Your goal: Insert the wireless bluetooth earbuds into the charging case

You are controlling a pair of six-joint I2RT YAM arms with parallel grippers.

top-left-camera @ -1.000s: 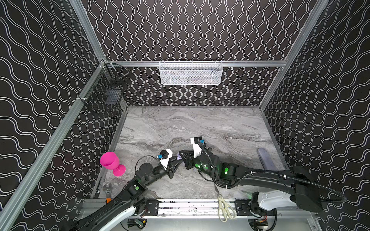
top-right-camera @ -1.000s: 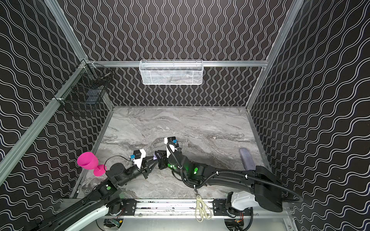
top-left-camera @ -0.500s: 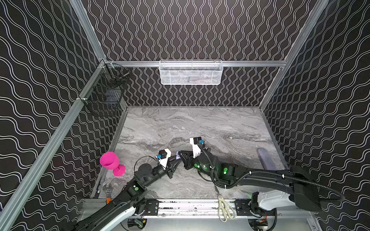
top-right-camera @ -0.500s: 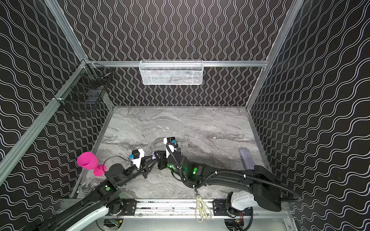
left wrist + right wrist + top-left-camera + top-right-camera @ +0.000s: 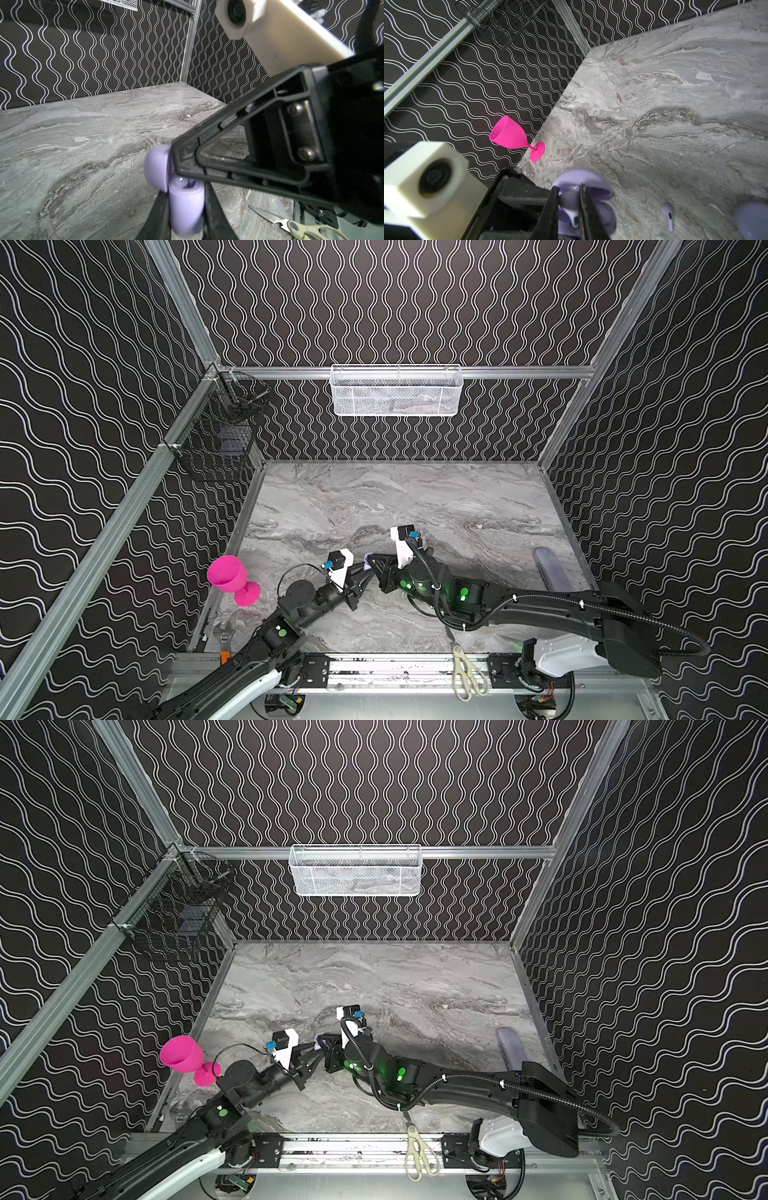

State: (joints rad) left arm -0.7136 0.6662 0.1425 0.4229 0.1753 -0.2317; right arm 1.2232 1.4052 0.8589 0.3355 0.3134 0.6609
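Insertion of 1 earbud [image 5: 574, 218] is under way, by my reading, but not finished. The left gripper [image 5: 186, 191] is clamped on the sides of the lavender case [image 5: 187, 212], holding it upright above the table [image 5: 675, 104] with its lid [image 5: 155, 166] swung open. The right gripper [image 5: 569, 193] pinches the earbud between nearly closed jaws, stem pointing down into the mouth of the case. Whether the stem already touches its socket cannot be told. No seated earbud shows inside the case, though much of the inside is hidden by the fingers. A loose earbud [image 5: 668, 215] lies flat on the table near the case, so at least 1 more pickup and insertion is left. A blurred lavender shape [image 5: 751, 222] sits beside it; what it is cannot be told.
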